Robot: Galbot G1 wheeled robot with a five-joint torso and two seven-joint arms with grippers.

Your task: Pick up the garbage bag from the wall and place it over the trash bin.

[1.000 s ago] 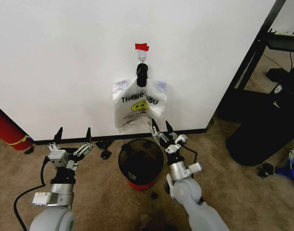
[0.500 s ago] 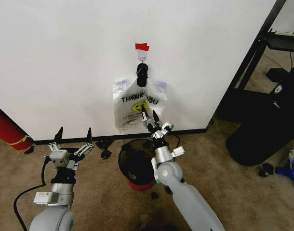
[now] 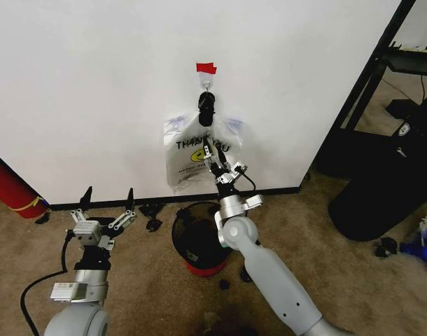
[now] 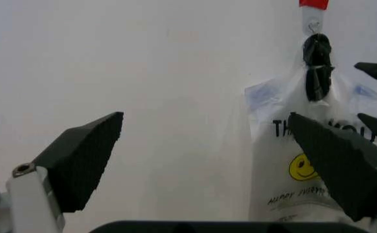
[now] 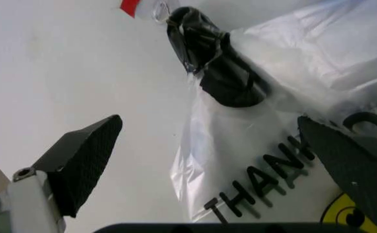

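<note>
The garbage bag (image 3: 189,159), white crinkly plastic with pale blue corners, black "THANK YOU" print and a yellow smiley, hangs on the white wall (image 3: 94,84). Its black-wrapped handles (image 3: 206,108) hang from a small metal hook (image 3: 206,85) under a strip of red tape (image 3: 206,68). My right gripper (image 3: 215,154) stands open, raised in front of the bag's upper part. In the right wrist view the bag (image 5: 266,160) lies between the spread fingertips (image 5: 78,160). The black mesh trash bin (image 3: 182,234) with a red base stands below. Low at the left, my left gripper (image 3: 107,196) is open.
A red cylinder (image 3: 7,185) leans at the left wall. A large glossy black bin (image 3: 381,189) and a black shelf frame (image 3: 367,77) stand at the right. Small black scraps (image 3: 152,210) lie by the baseboard, and blue clutter (image 3: 420,245) lies at the far right.
My right arm has risen from beside the trash bin and swung left, its open gripper now in front of the bag. The left arm has stayed put.
</note>
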